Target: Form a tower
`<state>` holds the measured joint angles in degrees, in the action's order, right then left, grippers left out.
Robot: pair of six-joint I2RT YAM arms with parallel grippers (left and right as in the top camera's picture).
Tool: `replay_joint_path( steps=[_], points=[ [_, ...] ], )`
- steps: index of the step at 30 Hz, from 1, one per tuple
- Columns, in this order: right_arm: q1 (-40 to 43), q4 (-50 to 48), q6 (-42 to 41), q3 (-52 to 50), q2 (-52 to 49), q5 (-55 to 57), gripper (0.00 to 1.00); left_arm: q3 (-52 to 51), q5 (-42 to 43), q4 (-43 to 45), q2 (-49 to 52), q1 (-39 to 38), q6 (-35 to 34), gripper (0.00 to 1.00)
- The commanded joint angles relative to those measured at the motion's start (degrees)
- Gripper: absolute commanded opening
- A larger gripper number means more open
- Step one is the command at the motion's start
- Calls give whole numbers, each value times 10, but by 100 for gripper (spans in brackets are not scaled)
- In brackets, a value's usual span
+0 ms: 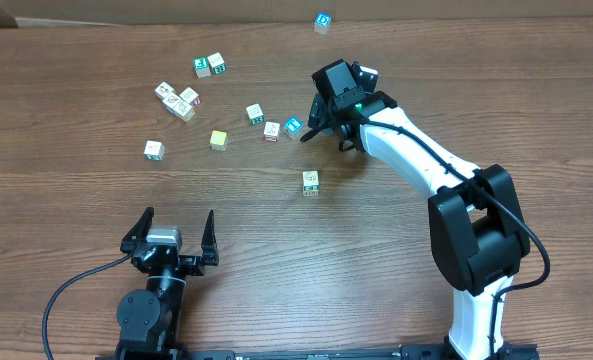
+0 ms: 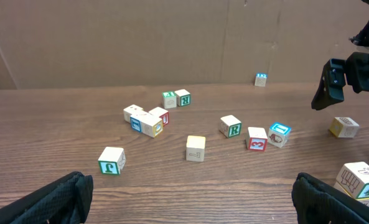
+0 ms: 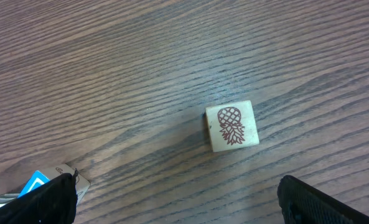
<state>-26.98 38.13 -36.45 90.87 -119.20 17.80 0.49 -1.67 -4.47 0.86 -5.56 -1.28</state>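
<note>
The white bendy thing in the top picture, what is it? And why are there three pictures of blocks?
That is a robot arm. There are two, each ending in a two-finger end effector. The top picture looks down on the table; the other two come from cameras on the wrists. Wooden picture cubes lie scattered, and a short tower stands a little apart. The right end effector hangs open near a pineapple cube. The left end effector is open too. Neither holds anything.
</note>
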Motion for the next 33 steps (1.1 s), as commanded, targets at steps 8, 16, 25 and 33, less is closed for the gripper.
replay_joint_path(
  steps=[8, 16, 25, 33],
  points=[
    [1, -47, 17, 15, 22, 0, 100, -2, 5, 1, -6, 4, 9, 99],
    [2, -30, 196, 83, 25, -74, 83, -2, 5, 1, -6, 4, 9, 99],
    [2, 138, 328, 312, 24, -115, 81, -2, 5, 2, -6, 4, 9, 99],
    [12, 160, 459, 307, -31, -247, 79, -2, 5, 1, -6, 4, 9, 99]
  ],
)
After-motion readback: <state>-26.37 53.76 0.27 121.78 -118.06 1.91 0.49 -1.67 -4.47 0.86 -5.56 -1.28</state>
